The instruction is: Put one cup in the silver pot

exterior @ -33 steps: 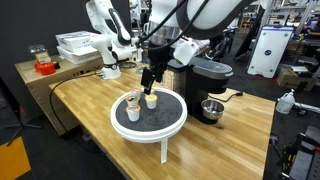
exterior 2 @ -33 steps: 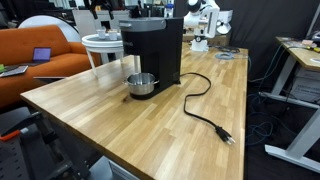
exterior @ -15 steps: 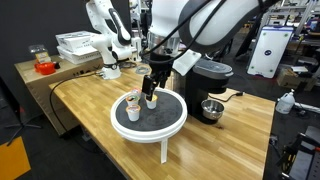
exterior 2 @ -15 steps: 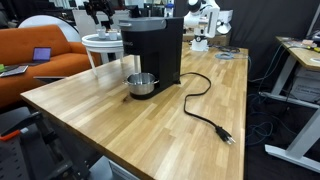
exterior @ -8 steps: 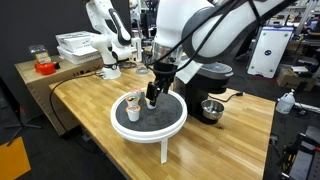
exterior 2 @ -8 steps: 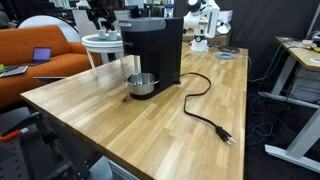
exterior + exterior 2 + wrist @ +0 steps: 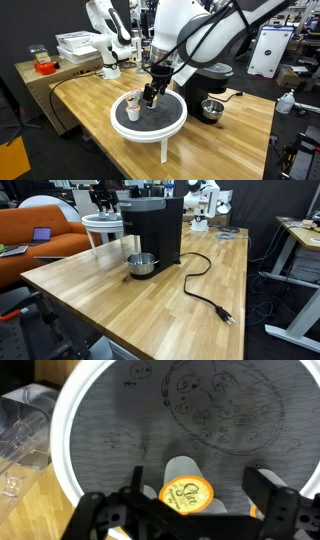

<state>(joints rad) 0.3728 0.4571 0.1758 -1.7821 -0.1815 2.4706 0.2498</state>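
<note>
Here the gripper (image 7: pixel 200 482) hangs with its jaws spread wide and empty, the cup (image 7: pixel 187 491) standing upright on the round tray (image 7: pixel 110 420) directly below, between its fingers, well apart from the silver pot (image 7: pixel 211 107).

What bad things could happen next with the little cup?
The end effector stands open around the cup, nearer one finger, so closing might tip it. The pink cup stands close by and could get bumped. The silver pot sits right by the coffee maker, which the arm might hit.
</note>
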